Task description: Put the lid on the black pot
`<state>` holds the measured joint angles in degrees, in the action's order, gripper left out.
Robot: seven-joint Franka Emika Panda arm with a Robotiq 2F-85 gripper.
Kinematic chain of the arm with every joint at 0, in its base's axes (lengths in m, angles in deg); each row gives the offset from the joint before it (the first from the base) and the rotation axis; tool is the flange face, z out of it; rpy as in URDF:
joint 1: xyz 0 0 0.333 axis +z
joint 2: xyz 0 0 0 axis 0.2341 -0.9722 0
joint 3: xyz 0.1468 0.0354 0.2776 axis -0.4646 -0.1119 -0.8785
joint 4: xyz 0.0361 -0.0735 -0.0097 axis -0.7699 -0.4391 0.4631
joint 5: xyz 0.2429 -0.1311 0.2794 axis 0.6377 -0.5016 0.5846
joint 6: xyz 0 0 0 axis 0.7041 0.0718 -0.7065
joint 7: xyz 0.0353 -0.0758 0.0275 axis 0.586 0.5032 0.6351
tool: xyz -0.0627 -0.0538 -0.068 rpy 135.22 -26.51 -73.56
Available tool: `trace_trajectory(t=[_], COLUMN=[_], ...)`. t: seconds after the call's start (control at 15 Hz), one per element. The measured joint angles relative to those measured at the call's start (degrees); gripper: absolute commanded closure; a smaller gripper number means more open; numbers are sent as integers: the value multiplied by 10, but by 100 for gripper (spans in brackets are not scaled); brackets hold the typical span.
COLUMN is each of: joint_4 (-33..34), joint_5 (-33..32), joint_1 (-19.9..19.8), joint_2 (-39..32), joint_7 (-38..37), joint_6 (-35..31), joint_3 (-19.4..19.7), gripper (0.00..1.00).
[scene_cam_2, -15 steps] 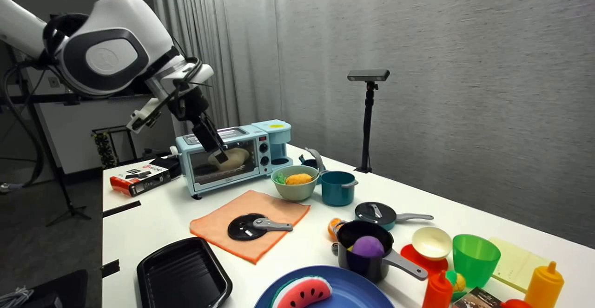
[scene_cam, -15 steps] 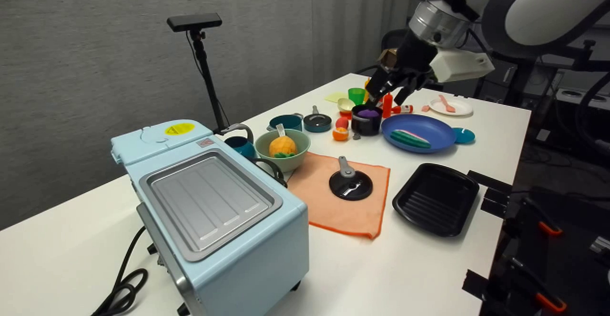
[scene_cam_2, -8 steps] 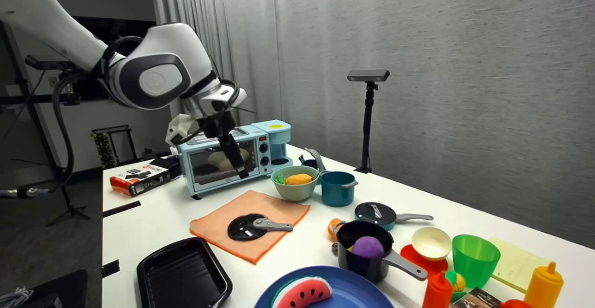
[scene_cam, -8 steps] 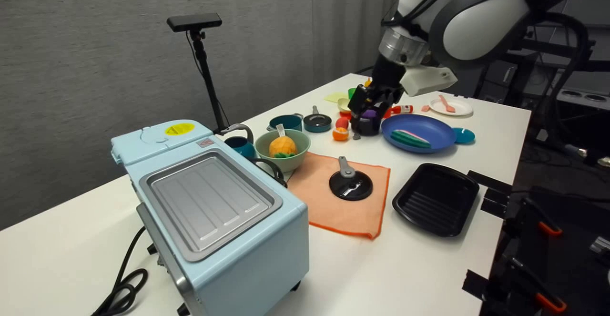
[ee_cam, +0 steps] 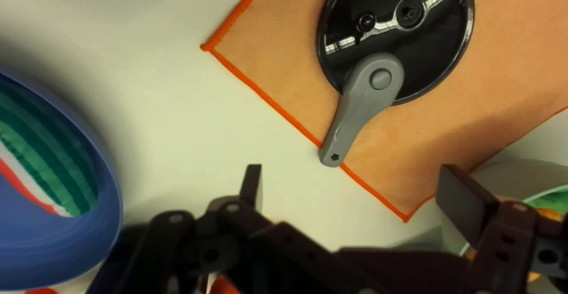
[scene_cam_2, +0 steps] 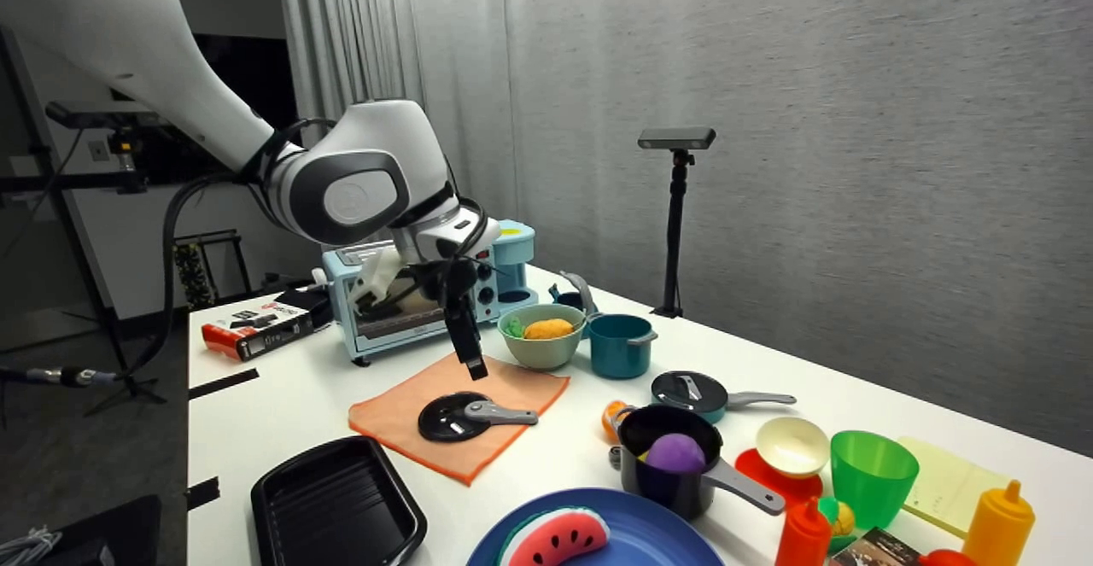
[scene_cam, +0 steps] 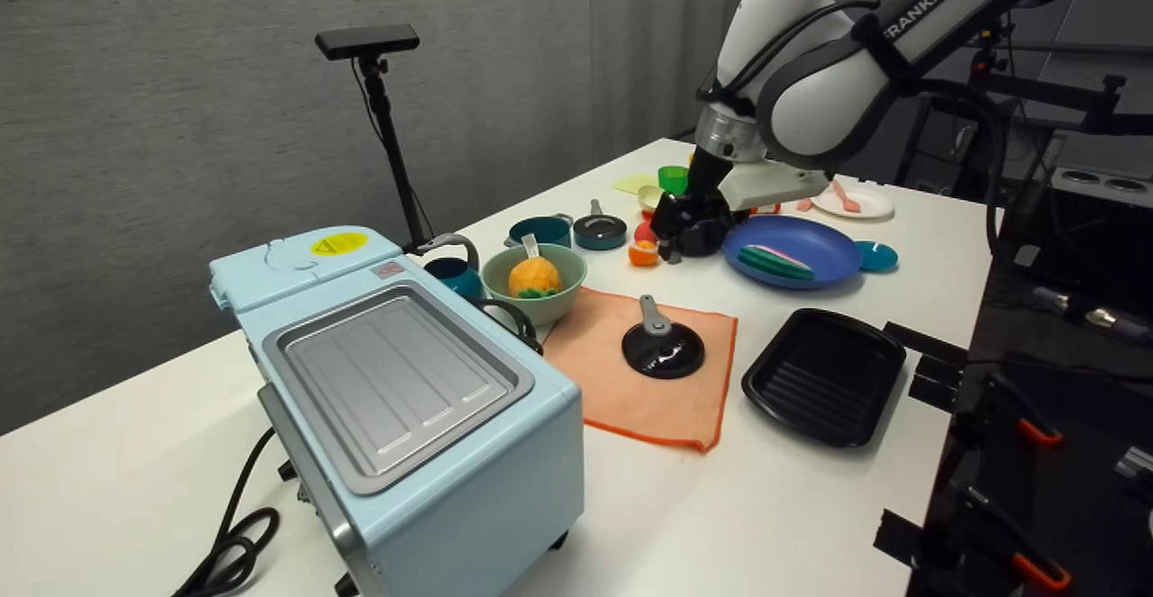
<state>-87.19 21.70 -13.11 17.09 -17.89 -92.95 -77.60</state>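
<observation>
Wrist view: my claw (ee_cam: 350,187) spreading wide, released, hanging apart from lid (ee_cam: 396,39); lid lying on orange cloth (ee_cam: 426,130), gleaming glossy black, grey handle (ee_cam: 361,103) crossing hem (ee_cam: 279,110). In exterior view, claw covering most of black pot (scene_cam: 707,242). In exterior view, pot standing right of lid, showing mouth, purple ball (scene_cam_2: 675,453) sitting inside.

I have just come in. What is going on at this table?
A white robot arm holds nothing: its jaws hang open near a flat round black lid with a grey handle, which lies on an orange cloth. A round black pot stands uncovered, with a purple rounded thing inside. The task, putting this lid on this pot, is not yet done.
</observation>
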Motion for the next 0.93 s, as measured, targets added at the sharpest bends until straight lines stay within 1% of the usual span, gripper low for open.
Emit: trace_trajectory(t=[0.2, 0.53, 0.93], joint_4=[30, 79, 132], joint_5=[5, -1, -1], joint_1=[14, 61, 105], joint_2=[-39, -92, -152], joint_7=[-26, -111, -198], joint_6=[28, 26, 33], joint_3=[16, 52, 74], gripper=[0, 0, 0])
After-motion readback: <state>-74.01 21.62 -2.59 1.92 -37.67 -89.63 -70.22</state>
